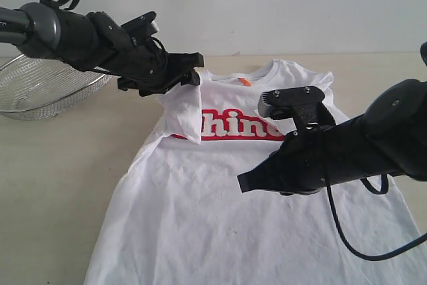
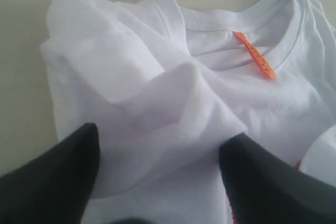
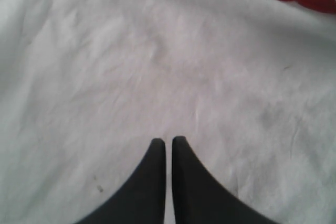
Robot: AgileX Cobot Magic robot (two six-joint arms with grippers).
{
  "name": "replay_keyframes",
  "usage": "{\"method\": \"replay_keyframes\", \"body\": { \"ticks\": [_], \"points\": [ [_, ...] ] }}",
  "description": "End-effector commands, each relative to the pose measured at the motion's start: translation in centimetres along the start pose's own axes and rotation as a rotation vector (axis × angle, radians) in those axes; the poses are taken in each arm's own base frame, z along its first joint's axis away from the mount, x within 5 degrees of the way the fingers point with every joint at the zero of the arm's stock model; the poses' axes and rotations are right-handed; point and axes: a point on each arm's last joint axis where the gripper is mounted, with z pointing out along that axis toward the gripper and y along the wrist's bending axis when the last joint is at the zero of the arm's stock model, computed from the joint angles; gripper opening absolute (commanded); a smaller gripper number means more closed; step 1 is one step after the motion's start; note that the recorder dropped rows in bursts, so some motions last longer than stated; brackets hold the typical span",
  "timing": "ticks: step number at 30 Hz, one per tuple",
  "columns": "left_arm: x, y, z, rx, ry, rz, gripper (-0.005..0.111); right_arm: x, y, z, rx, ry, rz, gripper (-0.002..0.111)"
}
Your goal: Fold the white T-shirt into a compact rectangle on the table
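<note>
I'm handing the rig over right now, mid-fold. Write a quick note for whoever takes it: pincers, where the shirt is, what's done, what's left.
Left pincer: open, over the folded-in sleeve beside the collar, gripping nothing.
Right pincer: shut, empty, over the shirt's middle below the red lettering.
White T-shirt: front up on the table; the wire basket sits apart from it.
Done: one sleeve is folded over the start of the lettering.
Left: body and hem lie spread out; the other sleeve is hidden by the right arm. No rectangle yet.
</note>
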Motion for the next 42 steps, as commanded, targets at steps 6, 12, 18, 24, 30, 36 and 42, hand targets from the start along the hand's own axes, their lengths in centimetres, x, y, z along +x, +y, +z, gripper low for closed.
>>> {"method": "replay_keyframes", "body": {
  "ticks": [6,12,18,24,30,36,42],
  "points": [
    [-1.2,-1.5,-1.6,0.041,-0.006,0.077,0.044,-0.4,0.1,-0.1,0.001,-0.016,-0.028,0.000],
    [-2.3,-2.4,-4.3,0.026,-0.008,0.186,0.028,-4.3,1.2,-0.9,-0.050,-0.114,-0.089,0.030],
    [-2.2,-1.2,-5.5,-0.045,0.078,0.236,0.026,-8.5,2.4,-0.7,-0.106,-0.184,-0.186,0.035],
    [-0.9,3.1,-8.4,-0.186,0.118,0.197,0.026,-10.7,3.9,3.4,-0.182,-0.140,-0.276,0.035],
    [1.5,4.1,-10.1,-0.206,0.129,0.179,0.026,-11.7,6.4,6.2,-0.168,-0.175,-0.328,0.035],
    [3.0,4.7,-10.3,-0.217,0.150,0.167,0.026,-12.2,6.1,9.0,-0.153,-0.167,-0.312,0.035],
    [3.9,5.0,-10.2,-0.224,0.179,0.162,0.026,-12.1,5.3,11.0,-0.089,-0.177,-0.317,0.035]
  ]
}}
